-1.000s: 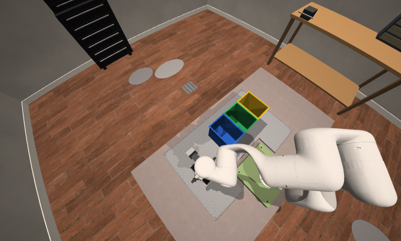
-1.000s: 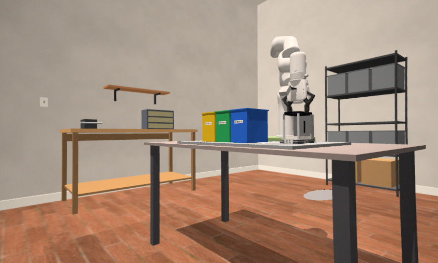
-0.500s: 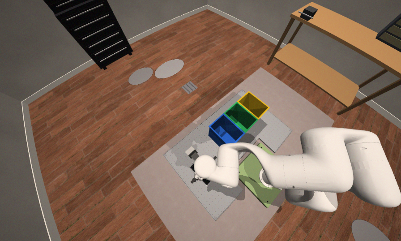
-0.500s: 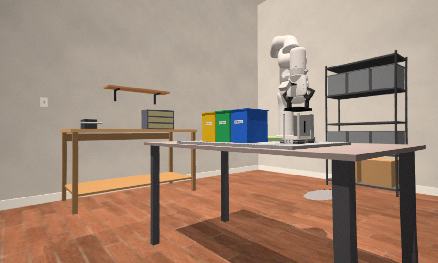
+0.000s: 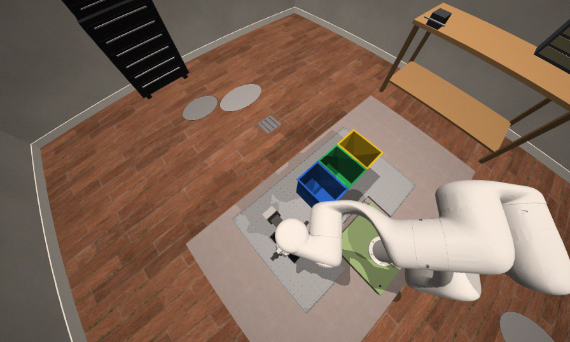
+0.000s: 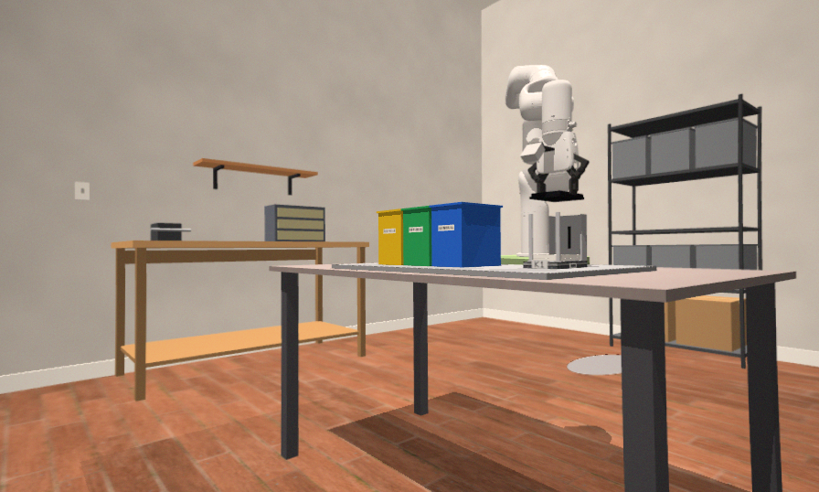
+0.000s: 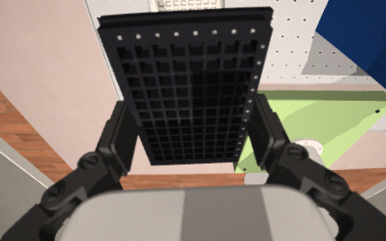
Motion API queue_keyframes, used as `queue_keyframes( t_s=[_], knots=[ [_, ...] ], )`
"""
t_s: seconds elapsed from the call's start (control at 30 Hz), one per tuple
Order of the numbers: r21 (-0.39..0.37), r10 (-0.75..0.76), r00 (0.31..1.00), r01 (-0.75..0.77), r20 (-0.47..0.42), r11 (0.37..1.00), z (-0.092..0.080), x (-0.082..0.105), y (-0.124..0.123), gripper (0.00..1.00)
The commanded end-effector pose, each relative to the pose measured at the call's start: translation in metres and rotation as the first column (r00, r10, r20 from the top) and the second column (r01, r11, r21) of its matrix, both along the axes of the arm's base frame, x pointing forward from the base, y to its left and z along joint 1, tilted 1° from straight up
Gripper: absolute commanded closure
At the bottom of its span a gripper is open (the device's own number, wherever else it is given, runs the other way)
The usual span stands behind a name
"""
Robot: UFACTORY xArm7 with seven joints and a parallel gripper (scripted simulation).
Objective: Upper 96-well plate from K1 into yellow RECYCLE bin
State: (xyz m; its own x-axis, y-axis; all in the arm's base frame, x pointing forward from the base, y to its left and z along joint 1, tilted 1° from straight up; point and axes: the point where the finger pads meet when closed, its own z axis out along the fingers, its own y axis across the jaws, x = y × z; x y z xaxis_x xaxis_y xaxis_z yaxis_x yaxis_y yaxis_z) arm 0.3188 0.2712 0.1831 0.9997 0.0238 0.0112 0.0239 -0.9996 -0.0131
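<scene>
Wood-floor room w/ desk; arm over rack K1. Gripper clamped on plate, lifted above rack posts. Step: carry. Next, prob. swing past blue & green bins to yellow bin, release over mouth.

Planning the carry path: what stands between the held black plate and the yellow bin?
In the top view, the blue bin and green bin stand in a row between the plate in the gripper and the yellow bin.
</scene>
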Motion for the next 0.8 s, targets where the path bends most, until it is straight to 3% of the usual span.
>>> queue_keyframes(
  t_s=[0.0, 0.77],
  knots=[
    [0.004, 0.000, 1.000, 0.000, 0.004, 1.000, 0.008, 0.001, 0.001, 1.00],
    [0.004, 0.000, 1.000, 0.000, 0.004, 1.000, 0.043, 0.001, 0.000, 1.00]
  ],
)
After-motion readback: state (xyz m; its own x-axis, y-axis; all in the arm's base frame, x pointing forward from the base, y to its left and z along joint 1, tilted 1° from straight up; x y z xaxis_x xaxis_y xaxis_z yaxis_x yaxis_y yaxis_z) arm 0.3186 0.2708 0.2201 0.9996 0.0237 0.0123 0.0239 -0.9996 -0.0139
